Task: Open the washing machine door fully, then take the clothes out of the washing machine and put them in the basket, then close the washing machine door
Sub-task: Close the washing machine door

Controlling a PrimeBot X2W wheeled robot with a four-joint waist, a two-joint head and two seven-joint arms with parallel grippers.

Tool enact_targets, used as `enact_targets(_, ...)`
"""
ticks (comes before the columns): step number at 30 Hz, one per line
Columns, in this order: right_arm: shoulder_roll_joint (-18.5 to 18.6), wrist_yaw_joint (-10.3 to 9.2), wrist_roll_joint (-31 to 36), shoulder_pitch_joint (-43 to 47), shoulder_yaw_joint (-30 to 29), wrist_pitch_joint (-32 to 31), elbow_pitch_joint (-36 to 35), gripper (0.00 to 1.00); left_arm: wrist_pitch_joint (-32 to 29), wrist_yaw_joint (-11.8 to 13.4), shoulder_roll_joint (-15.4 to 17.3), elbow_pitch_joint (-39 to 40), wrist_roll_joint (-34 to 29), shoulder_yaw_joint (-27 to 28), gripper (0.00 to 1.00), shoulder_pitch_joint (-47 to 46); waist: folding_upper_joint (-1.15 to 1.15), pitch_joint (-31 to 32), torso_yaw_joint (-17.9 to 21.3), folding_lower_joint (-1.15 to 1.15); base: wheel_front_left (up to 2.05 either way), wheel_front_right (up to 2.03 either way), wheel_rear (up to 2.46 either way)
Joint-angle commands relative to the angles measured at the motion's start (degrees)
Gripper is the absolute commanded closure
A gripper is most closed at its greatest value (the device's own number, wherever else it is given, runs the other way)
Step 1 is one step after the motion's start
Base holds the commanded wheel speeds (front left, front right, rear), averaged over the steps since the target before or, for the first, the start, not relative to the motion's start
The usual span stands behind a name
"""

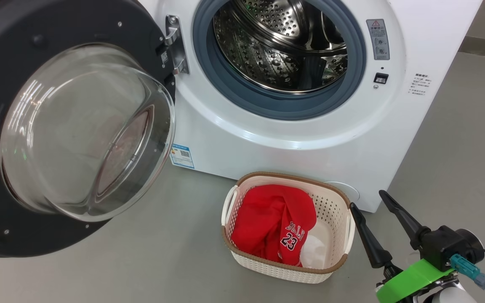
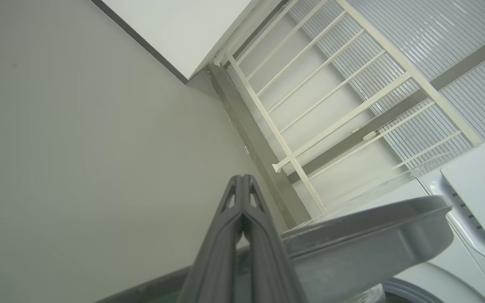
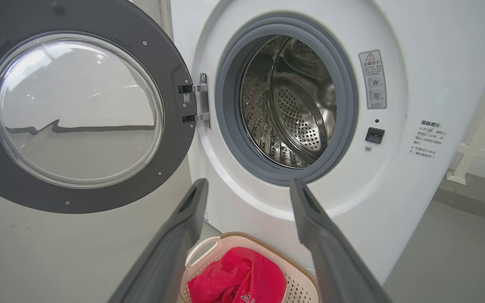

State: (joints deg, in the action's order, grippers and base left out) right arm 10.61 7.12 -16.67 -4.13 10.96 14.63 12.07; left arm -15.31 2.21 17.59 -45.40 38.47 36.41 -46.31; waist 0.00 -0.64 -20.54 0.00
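Washing machine door (image 1: 82,134): swung wide open. Clothes (image 1: 267,219): red, heaped in basket (image 1: 335,193), on floor (image 1: 141,261) before washing machine (image 1: 267,139). Right claw (image 1: 366,199) released beside basket; left claw (image 2: 241,179) clenched.

The clothes (image 1: 274,223) lie in the basket (image 1: 338,201) before the washing machine (image 1: 293,139).

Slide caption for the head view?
Washing machine door open, drum empty, red jersey in basket, right gripper open beside it.

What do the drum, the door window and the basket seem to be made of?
Drum: probably stainless steel, mirror-bright, with punched holes. Door window: clear glass, perhaps hard plastic, glossy with reflections. Basket: matte cream plastic, moulded perforated walls, brown woven-look rim.
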Motion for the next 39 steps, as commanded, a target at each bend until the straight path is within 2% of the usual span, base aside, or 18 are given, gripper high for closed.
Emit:
enact_targets(1,0.8,0.36,-0.3,-2.7,1.3,0.4,-1.8,0.0,-1.5,-0.8,3.5,1.2,0.6,0.2,1.0,-1.2,0.0,-0.1,0.0,0.0,0.0,0.0,0.0)
enact_targets(9,0.8,0.36,-0.4,-2.8,1.5,0.4,-2.1,0.0,-9.3,-2.4,2.7,1.9,3.8,0.1,1.0,-0.1,0.0,-0.6,-0.2,0.0,0.0,0.0,0.0)
enact_targets(26,0.5,0.36,-1.0,-3.3,2.3,0.4,-2.0,0.0,-17.5,-8.3,3.7,-1.4,10.6,0.9,1.0,1.1,0.0,-0.9,-0.3,0.0,0.0,0.0,0.0)
enact_targets(39,0.2,0.36,-0.9,-3.2,2.2,0.4,-1.5,0.0,-21.7,-9.7,2.3,0.3,17.2,0.2,1.0,3.6,0.0,-0.4,-0.7,0.0,0.0,0.0,0.0)
